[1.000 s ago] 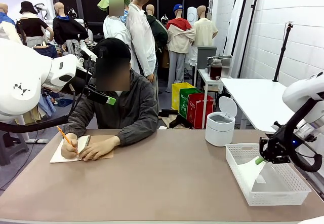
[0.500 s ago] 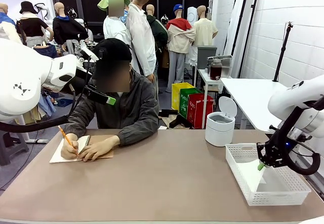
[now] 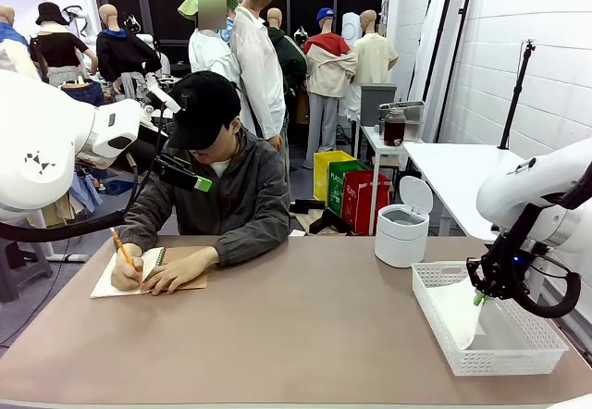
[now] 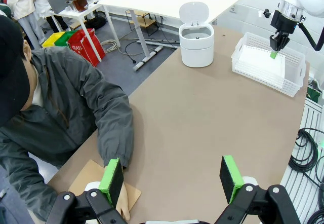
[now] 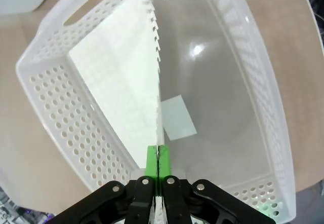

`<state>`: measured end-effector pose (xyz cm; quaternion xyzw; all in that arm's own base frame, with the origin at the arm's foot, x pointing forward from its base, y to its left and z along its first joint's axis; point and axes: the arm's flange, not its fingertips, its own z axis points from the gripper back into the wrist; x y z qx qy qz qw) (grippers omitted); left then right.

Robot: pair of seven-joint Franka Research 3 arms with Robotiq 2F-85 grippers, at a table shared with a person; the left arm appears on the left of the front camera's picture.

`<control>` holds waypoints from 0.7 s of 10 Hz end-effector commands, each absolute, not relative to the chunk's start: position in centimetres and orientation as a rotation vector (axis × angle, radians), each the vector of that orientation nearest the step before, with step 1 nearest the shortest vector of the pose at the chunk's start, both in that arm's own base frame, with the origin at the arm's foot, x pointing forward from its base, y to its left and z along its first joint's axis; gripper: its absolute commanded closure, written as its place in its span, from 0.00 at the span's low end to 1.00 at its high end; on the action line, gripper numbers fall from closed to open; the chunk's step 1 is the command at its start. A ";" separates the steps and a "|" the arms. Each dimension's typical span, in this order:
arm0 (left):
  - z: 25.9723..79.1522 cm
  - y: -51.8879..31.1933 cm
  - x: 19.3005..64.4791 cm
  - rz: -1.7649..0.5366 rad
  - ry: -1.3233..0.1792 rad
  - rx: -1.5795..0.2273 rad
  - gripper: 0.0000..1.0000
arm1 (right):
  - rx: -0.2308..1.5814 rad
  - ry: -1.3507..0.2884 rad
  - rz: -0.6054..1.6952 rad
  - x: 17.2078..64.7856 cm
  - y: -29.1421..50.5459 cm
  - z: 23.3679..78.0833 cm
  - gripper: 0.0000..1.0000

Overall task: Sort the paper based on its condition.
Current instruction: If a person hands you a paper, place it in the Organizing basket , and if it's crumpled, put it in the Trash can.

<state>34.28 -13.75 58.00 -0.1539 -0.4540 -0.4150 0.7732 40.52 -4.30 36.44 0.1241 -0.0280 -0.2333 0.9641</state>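
Paper (image 5: 116,82) between the right jaws

White "METALS" stands on the red bin (image 4: 83,49) on the floor (image 4: 119,39), far beyond the left tool (image 4: 172,176)

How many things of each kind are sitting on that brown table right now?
Basket: 1
Lidded bin: 1
Paper sheet: 1
Notebook: 1
Pencil: 1
Total: 5

Brown table (image 3: 305,335) bears a notebook (image 3: 104,287), a white bin (image 3: 402,233) and a perforated basket (image 3: 509,358).
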 end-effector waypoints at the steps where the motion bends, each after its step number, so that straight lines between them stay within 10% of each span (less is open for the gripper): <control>1: 57.9 -13.7 34.4 -0.911 -0.981 -0.331 0.00 | 0.210 -0.045 -0.518 41.9 -3.9 36.5 0.77; 5: 57.9 -13.7 34.4 -0.911 -0.981 -0.331 0.00 | 0.170 -0.044 -0.535 42.5 -4.1 37.4 0.00; 7: 57.9 -13.7 34.4 -0.911 -0.981 -0.331 0.00 | 0.125 -0.043 -0.542 42.7 -4.2 37.7 0.00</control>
